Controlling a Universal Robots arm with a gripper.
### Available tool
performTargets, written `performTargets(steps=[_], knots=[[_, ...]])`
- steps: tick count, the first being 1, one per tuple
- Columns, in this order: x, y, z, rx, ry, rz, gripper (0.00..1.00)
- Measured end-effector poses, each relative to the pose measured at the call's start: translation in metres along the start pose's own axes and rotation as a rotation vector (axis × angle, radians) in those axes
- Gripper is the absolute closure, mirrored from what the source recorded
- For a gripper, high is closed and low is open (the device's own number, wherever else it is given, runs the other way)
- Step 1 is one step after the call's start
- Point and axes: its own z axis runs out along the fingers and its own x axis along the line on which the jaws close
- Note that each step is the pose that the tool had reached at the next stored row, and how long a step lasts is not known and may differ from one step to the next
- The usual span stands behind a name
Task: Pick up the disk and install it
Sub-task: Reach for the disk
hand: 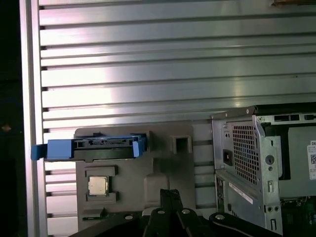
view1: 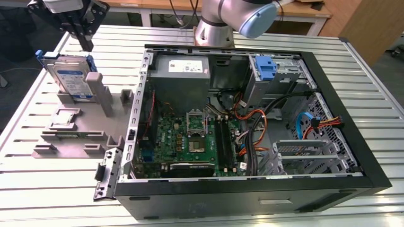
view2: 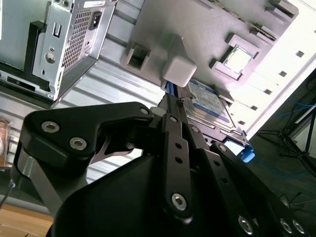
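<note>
At the exterior view's left the flat silver hard drive with blue rails — the disk (view1: 68, 78) — stands on edge in the grey moulded holder (view1: 75, 139), untouched; the black gripper (view1: 86, 46) hangs just above it, claw pressed together on nothing. So the pick is in hand (it calls, I judge, for spreading first). The first wrist view shows the drive edge-on; rightward, the exterior view gives the open black computer case (view1: 221, 201)

A ribbed metal desk (view1: 57, 189) lies under the end effector (view1: 86, 45), with glare on its slats. Behind it stand a wooden bench (view1: 303, 10) and cabinet (view1: 369, 28); dark floor (view1: 13, 56) lies alongside.
</note>
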Motion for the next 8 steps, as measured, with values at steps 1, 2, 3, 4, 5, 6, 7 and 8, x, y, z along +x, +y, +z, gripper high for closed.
performTargets(steps=[1, 2, 3, 4, 5, 6, 7, 8], knots=[[0.0014, 0.0007, 0.0002, 0.0000, 0.0000, 0.000, 0.90], [0.0028, 0.0013, 0.0002, 0.0001, 0.0001, 0.000, 0.90], [0.0041, 0.0019, 0.0004, 0.0001, 0.0001, 0.000, 0.90], [0.0053, 0.0024, 0.0006, 0.0000, 0.0000, 0.000, 0.90], [0.0064, 0.0030, 0.0009, 0.0000, 0.0000, 0.000, 0.90], [0.0074, 0.0036, 0.0009, 0.0001, 0.0002, 0.000, 0.90], [0.0082, 0.0042, 0.0011, 0.0002, 0.0002, 0.000, 0.90], [0.0090, 0.0049, 0.0014, 0.0002, 0.0002, 0.000, 0.90]])
